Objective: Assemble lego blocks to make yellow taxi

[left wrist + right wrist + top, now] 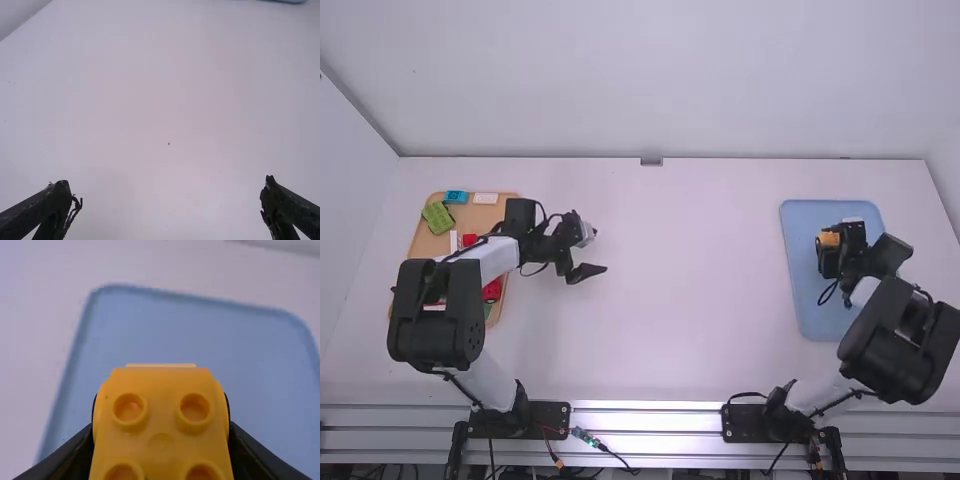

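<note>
The right gripper [161,432] is clamped on the studded yellow block [162,412] over the blue tray [806,295]; setting it down well would likely call for a level descent and an even release (a crooked one might tip it). The left gripper [594,250], fingers spread around nothing, is over the table [700,290] beside the tan tray [472,216], which holds a green block [438,217] and red pieces [493,290]. The left arm [437,310] overhangs that tray, partly blocking access.
</note>
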Robot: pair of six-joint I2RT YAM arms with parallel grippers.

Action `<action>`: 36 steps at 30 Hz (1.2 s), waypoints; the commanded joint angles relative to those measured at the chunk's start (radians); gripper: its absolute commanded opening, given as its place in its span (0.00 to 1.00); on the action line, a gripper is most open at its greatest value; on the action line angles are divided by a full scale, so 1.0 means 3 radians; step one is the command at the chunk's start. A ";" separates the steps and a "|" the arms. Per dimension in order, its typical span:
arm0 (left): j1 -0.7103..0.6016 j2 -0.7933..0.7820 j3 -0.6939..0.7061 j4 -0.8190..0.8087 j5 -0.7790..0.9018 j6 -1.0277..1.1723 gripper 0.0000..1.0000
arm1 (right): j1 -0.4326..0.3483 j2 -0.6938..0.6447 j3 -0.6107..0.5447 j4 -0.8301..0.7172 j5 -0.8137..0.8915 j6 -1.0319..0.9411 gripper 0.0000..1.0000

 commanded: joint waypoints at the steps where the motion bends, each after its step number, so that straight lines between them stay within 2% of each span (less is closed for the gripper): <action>1: -0.0022 -0.0053 0.0015 0.0042 0.0093 -0.0263 0.99 | -0.0034 0.0094 0.0038 0.0078 -0.0065 0.0046 0.55; 6: -0.0022 -0.0053 0.0015 0.0090 0.0094 -0.0273 0.99 | -0.0046 0.0262 0.0038 0.0195 -0.0025 0.0045 0.56; 12: -0.0022 -0.0053 0.0015 0.0083 0.0092 -0.0272 0.99 | -0.0045 0.0448 0.0043 0.0407 0.0058 0.0161 0.64; 15: -0.0022 -0.0053 0.0015 0.0092 0.0092 -0.0272 0.99 | -0.0045 0.0512 0.0043 0.0463 0.0058 0.0181 0.74; 17: -0.0022 -0.0053 0.0015 0.0092 0.0090 -0.0270 0.99 | -0.0046 0.0515 0.0042 0.0453 0.0061 0.0182 0.90; 19: -0.0022 -0.0053 0.0015 0.0093 0.0078 -0.0271 0.99 | -0.0046 0.0515 0.0042 0.0450 0.0060 0.0184 1.00; 24: -0.0022 -0.0053 0.0015 0.0187 0.0065 -0.0434 0.99 | -0.0043 0.0439 0.0052 0.0409 0.0247 0.0490 1.00; 27: -0.0022 -0.0053 0.0015 0.0524 -0.0170 -0.1128 0.99 | 0.0014 0.0212 0.0155 0.0018 0.0381 0.0530 1.00; 31: -0.0070 -0.0053 0.0017 0.0811 -0.0572 -0.1653 0.99 | 0.0206 -0.0155 0.0388 -0.0645 0.0753 0.0520 1.00; 36: -0.0153 -0.0074 0.0084 0.0907 -0.1057 -0.2167 0.99 | 0.0463 -0.0543 0.0696 -0.1376 0.0982 0.0593 1.00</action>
